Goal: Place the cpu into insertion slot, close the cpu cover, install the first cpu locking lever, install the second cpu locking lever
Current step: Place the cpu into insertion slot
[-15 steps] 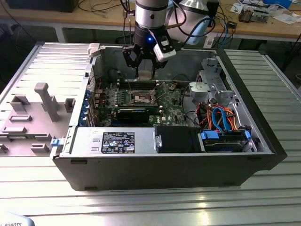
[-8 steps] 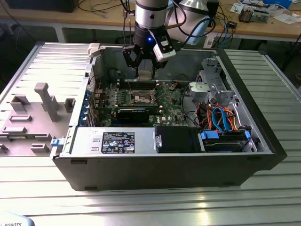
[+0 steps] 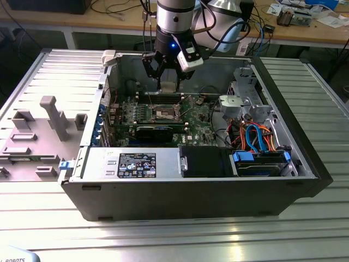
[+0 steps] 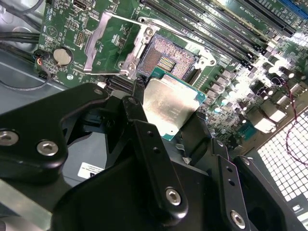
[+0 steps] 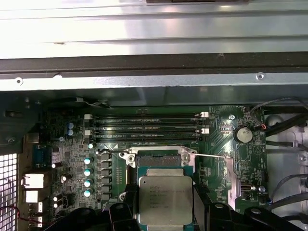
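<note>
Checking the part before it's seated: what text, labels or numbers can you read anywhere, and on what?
None reads clearly.
cpu, in the gripper: engraved lines on top, too blurred.
Black-and-white label on the silver housing: print too small.
Green motherboard: white markings too small.

We see a ribbed, silver metal table (image 3: 163, 240) carrying everything here. An open computer case (image 3: 191, 196) lies on its side across the middle of the surface, its open face upward, with a bare strip of ribbing left along the near edge. Toward the edge at the exterior view's left, just beside the case, sits a grey plate with upright blocks (image 3: 32, 147). At the near corner on that side we make out a white object (image 3: 13, 255), cut off.
</note>
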You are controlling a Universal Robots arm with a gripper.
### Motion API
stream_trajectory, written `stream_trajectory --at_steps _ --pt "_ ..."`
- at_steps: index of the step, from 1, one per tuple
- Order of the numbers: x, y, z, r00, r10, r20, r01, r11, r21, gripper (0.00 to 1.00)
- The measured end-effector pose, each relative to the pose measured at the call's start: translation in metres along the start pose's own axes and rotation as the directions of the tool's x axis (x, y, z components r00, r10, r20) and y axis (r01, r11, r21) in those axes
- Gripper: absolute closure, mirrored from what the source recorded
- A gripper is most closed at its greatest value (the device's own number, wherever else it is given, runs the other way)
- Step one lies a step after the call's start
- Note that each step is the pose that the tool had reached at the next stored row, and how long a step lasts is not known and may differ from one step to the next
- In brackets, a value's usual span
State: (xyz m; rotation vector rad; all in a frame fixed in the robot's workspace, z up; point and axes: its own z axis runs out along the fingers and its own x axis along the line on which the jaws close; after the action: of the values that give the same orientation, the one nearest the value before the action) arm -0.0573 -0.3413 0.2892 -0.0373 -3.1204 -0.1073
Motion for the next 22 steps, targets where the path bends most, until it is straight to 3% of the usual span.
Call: stream_trajectory --at_steps 22 --pt "0.0 0.0 0.0 0.9998 0.022 0.0015 -0.022 0.9998 -0.0004 0.45"
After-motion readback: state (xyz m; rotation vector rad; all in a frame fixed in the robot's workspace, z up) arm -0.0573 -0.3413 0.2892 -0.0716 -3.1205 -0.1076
